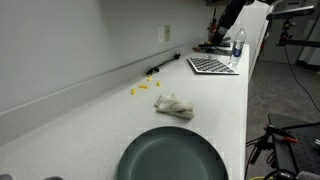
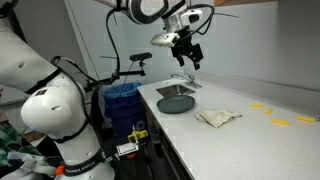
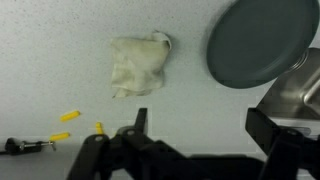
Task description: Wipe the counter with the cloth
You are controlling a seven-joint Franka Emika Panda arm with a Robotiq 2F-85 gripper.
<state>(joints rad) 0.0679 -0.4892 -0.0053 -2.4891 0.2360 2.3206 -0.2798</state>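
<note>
The cloth (image 1: 173, 105) is a crumpled cream rag lying on the white counter (image 1: 215, 110), between a grey plate and some yellow bits. It also shows in an exterior view (image 2: 217, 117) and in the wrist view (image 3: 138, 65). My gripper (image 2: 187, 52) hangs high above the counter, well clear of the cloth. In the wrist view its two fingers (image 3: 200, 125) are spread wide with only bare counter between them, so it is open and empty. The cloth lies up and to the left of the fingers in that view.
A round grey plate (image 1: 172, 155) (image 2: 176, 103) (image 3: 262, 42) sits beside the cloth. Small yellow pieces (image 1: 143, 88) (image 3: 68, 115) lie near the wall. A checkerboard (image 1: 212, 65) and a bottle (image 1: 238, 45) stand at the counter's far end. A blue bin (image 2: 122, 100) stands beside the counter.
</note>
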